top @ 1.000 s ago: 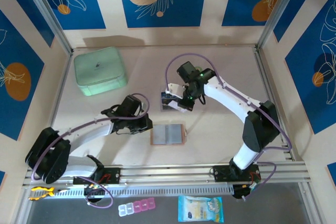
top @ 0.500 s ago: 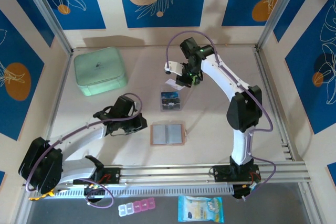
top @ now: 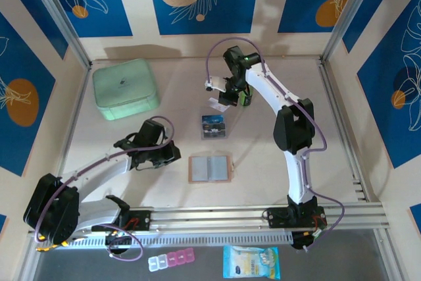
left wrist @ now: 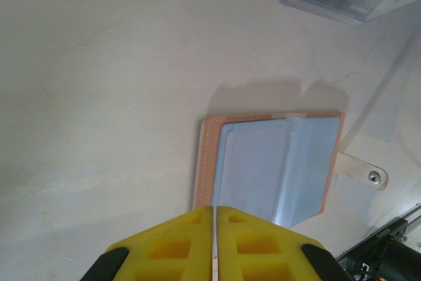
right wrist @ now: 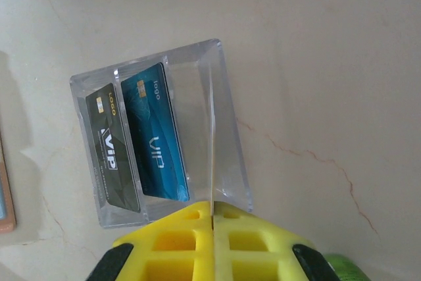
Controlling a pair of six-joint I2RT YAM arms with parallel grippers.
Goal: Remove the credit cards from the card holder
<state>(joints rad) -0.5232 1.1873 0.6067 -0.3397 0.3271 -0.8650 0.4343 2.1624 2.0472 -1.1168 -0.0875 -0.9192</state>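
I see the card holder (top: 210, 169) lying open and flat on the table (top: 276, 156), its grey-blue lining up. Its long axis runs left to right across the top view, with the fold crossing it near to far. In the left wrist view, its snap tab (left wrist: 366, 173) sticks out from one short end.

The left gripper (top: 172, 154) sits just left of the card holder. In its own camera, the yellow pads (left wrist: 181, 245) are pressed together with nothing between them, and the tips point at the card holder's near long edge, close to it but apart.

The 2 credit cards (right wrist: 139, 141) lie in a clear tray (top: 214, 127) just beyond the card holder. They sit side by side, 1 dark and 1 blue, with their long edges parallel.

The right gripper (top: 223, 100) hangs beyond that tray, well apart from the card holder. Its pads (right wrist: 174, 248) are shut on a thin white card, with the tips over the tray's near wall.

A mint-green case (top: 125, 88) rests far off to the left of the card holder and beyond it.
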